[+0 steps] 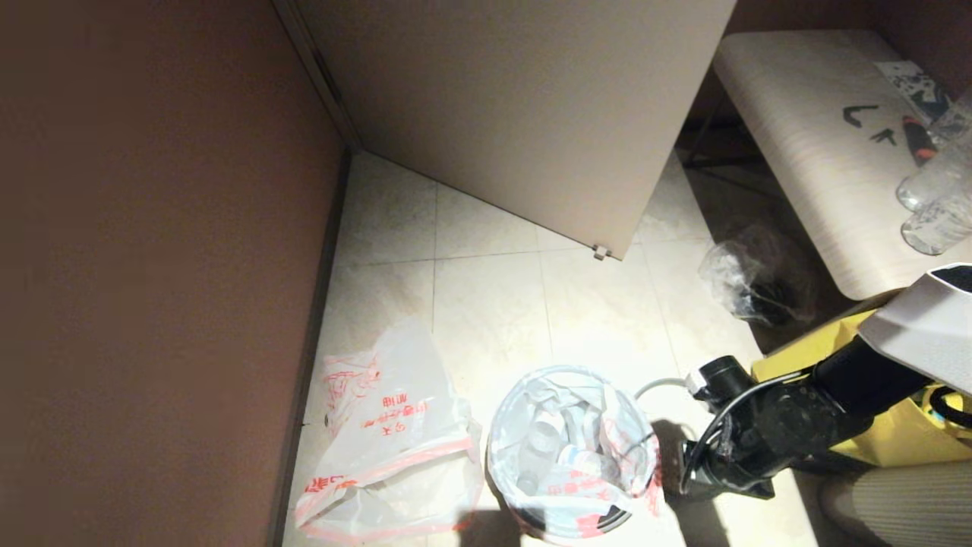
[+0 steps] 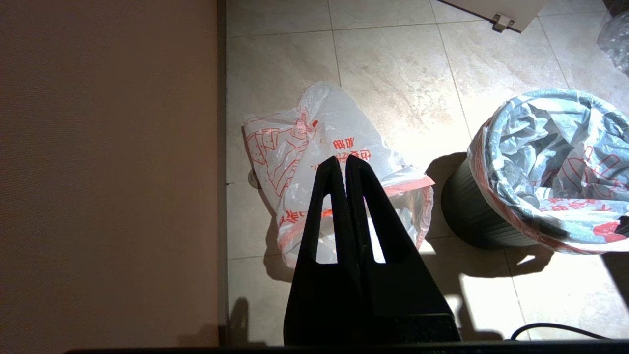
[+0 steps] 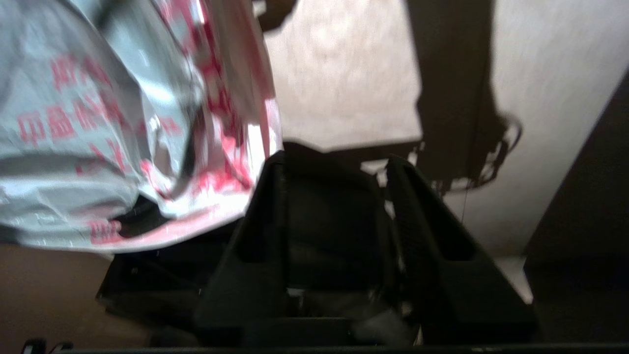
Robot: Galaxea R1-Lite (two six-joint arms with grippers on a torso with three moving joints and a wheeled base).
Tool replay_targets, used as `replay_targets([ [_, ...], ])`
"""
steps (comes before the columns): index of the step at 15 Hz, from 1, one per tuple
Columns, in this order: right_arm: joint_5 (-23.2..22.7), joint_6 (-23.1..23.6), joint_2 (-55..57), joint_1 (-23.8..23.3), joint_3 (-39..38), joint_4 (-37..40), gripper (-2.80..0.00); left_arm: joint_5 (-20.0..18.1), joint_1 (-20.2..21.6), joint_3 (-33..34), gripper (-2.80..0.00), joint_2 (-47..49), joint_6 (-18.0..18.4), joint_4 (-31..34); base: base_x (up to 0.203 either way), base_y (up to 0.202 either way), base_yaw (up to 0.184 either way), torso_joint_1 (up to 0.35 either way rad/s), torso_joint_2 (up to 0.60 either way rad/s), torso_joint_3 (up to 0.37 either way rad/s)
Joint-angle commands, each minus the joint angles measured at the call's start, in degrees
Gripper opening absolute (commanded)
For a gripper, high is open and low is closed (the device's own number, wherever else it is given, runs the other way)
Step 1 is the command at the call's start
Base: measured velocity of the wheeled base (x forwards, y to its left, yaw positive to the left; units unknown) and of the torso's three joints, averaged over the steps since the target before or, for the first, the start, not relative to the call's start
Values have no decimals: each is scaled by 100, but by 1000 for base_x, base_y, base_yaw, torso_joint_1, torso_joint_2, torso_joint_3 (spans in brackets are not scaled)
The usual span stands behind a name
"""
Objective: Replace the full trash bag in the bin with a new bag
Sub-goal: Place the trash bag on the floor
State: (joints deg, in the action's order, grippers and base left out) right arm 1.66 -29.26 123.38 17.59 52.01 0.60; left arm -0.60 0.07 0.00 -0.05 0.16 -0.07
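The grey bin [image 1: 531, 518] stands on the tile floor at the bottom centre. The full trash bag [image 1: 569, 448] lines it, its red-hemmed film folded out over the rim, with clear bottles inside. Left of it, the slack new bag [image 1: 387, 441] lies flat by the wall. My right gripper [image 1: 695, 482] hangs low, close beside the bin's right side. It stands open [image 3: 336, 162], with the full bag's overhanging film [image 3: 98, 123] next to one finger and nothing between the fingers. My left gripper [image 2: 345, 160] is shut and empty, hovering above the new bag [image 2: 304, 142], with the bin [image 2: 471, 211] off to one side.
A brown wall [image 1: 152, 266] runs along the left, and a grey door panel [image 1: 531, 114] stands behind. At the right are a small clear bag with dark items [image 1: 748, 285], a yellow tote [image 1: 896, 433] and a white table [image 1: 820, 152] holding clear bottles [image 1: 938, 197].
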Motion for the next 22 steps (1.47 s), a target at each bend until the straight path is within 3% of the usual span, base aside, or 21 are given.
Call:
replay_targets([
  [1, 9, -62, 68, 52, -169, 35, 0, -2, 1, 9, -280, 5, 2, -1, 0, 0, 0, 0, 0, 0],
  [6, 103, -223, 309, 347, -336, -177, 0, -2, 1, 9, -280, 5, 2, -1, 0, 0, 0, 0, 0, 0],
  [10, 832, -291, 703, 594, -281, -691, 0, -2, 1, 9, -280, 5, 2, -1, 0, 0, 0, 0, 0, 0],
  [13, 1239, -210, 1002, 739, 192, -750, 0, -2, 1, 9, -280, 5, 2, -1, 0, 0, 0, 0, 0, 0],
  [22, 1245, 13, 993, 451, 2097, -281, 0, -2, 1, 9, -280, 5, 2, -1, 0, 0, 0, 0, 0, 0],
])
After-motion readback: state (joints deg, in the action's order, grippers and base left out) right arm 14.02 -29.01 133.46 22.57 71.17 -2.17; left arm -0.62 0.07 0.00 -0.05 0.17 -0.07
